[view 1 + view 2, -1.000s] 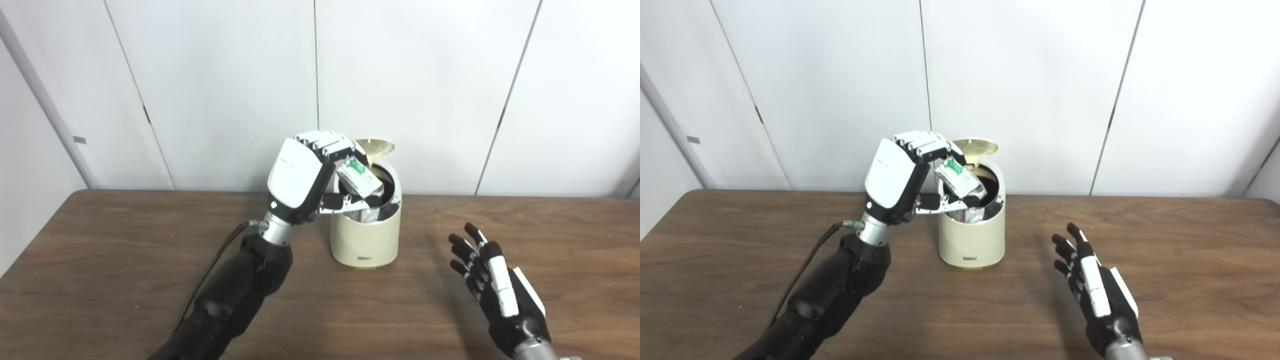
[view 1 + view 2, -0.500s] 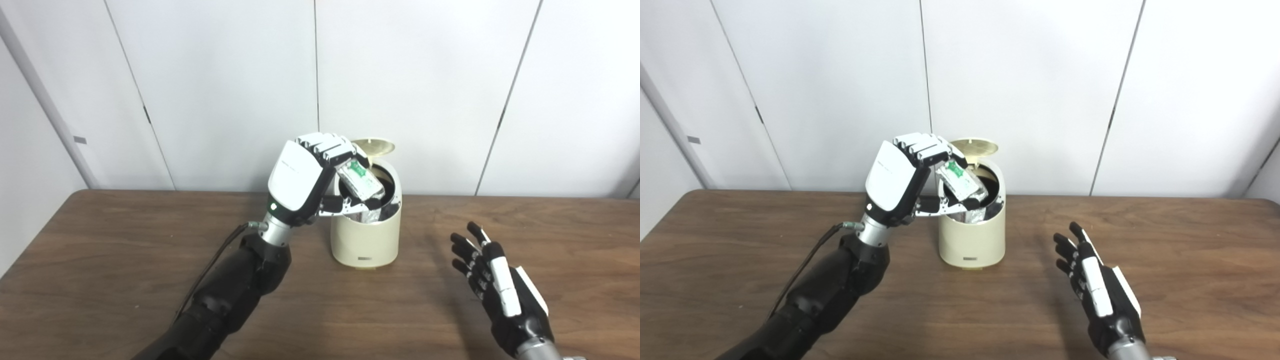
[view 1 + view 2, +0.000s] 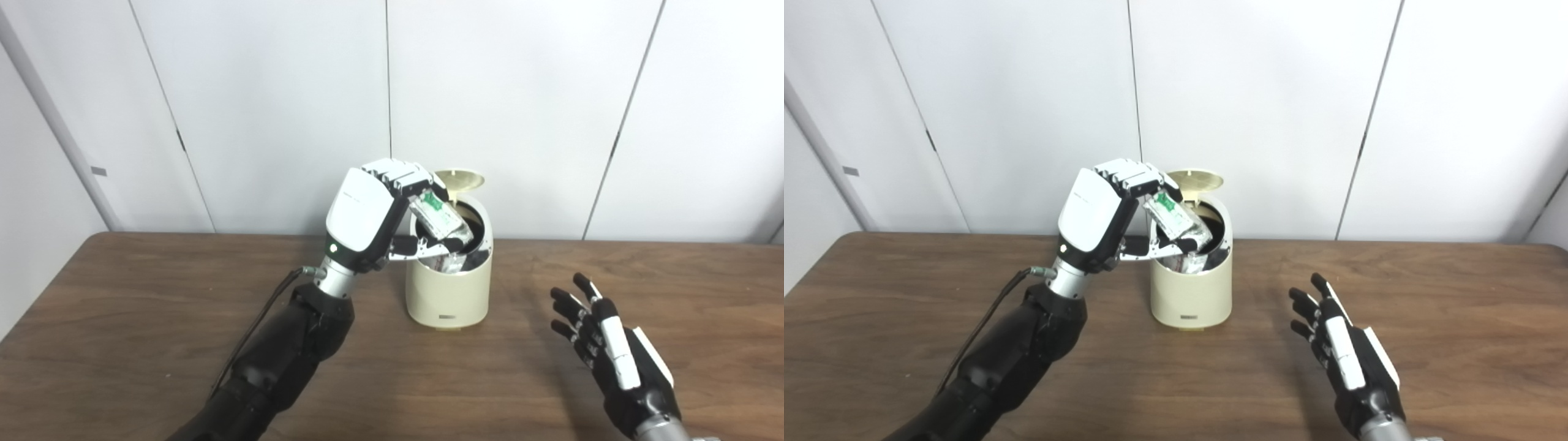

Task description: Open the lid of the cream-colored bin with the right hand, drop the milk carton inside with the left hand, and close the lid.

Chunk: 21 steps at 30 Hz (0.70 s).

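Observation:
The cream-colored bin [image 3: 447,293] stands in the middle of the brown table, and its round lid [image 3: 464,179] is tipped up at the back. My left hand [image 3: 367,217] is raised at the bin's left rim, shut on the milk carton [image 3: 438,217]. The white carton with green print slants down into the bin's mouth. The carton's reflection shows on the bin's glossy inner rim. My right hand [image 3: 603,343] hovers open above the table to the right of the bin, fingers spread, holding nothing.
The wooden table [image 3: 153,318] runs across the whole view with a white panelled wall [image 3: 551,92] behind it. A black cable [image 3: 263,318] runs along my left forearm. Nothing else stands on the table.
The left hand and carton have shifted very slightly left and down at the bin's mouth. The right hand has barely moved.

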Motion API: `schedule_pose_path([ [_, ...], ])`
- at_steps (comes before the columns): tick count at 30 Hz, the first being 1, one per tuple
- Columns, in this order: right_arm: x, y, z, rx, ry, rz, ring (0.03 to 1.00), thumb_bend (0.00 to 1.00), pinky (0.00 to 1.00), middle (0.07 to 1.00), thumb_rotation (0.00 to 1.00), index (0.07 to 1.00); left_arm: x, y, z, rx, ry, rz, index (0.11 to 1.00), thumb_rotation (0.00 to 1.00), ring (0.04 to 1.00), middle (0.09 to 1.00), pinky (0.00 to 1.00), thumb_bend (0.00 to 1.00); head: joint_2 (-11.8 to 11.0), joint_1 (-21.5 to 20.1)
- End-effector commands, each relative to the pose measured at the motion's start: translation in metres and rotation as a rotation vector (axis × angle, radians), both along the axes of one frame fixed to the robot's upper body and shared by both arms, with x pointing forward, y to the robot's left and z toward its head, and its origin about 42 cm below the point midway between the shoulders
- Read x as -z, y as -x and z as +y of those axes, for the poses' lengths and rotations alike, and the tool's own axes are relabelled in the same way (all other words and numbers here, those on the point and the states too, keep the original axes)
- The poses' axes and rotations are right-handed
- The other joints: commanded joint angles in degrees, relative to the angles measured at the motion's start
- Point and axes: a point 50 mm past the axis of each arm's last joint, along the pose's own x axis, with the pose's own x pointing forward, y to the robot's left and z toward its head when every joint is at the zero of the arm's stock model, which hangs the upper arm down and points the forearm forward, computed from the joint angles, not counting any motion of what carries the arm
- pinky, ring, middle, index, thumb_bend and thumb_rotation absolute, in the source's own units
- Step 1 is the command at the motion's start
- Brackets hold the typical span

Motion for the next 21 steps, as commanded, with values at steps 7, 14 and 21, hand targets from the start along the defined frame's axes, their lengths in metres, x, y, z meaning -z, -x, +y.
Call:
schedule_pose_path([
  [7, -0.0163, -0.0018, 0.0037, -0.015, 0.006, -0.075, 0.913, 0.7, 0.87, 0.854, 0.93, 0.98, -0.0248, -0.0045, 0.0004, -0.059, -0.005, -0.019, 0.699, 0.13, 0.612, 0.691, 0.51, 1.0, 0.2, -0.5],
  [14, -0.0185, -0.0012, 0.005, -0.011, 0.009, -0.074, 0.9, 0.67, 0.86, 0.839, 0.93, 0.963, -0.0267, -0.0016, 0.0008, -0.031, 0.025, -0.027, 0.681, 0.15, 0.573, 0.669, 0.48, 1.0, 0.4, -0.6],
  [21, -0.0196, -0.0005, 0.0036, -0.005, 0.001, -0.07, 0.902, 0.68, 0.86, 0.828, 0.92, 0.954, -0.0297, 0.0023, 0.0022, 0.09, 0.105, -0.109, 0.5, 0.0, 0.403, 0.484, 0.37, 0.55, 0.7, -0.5],
])
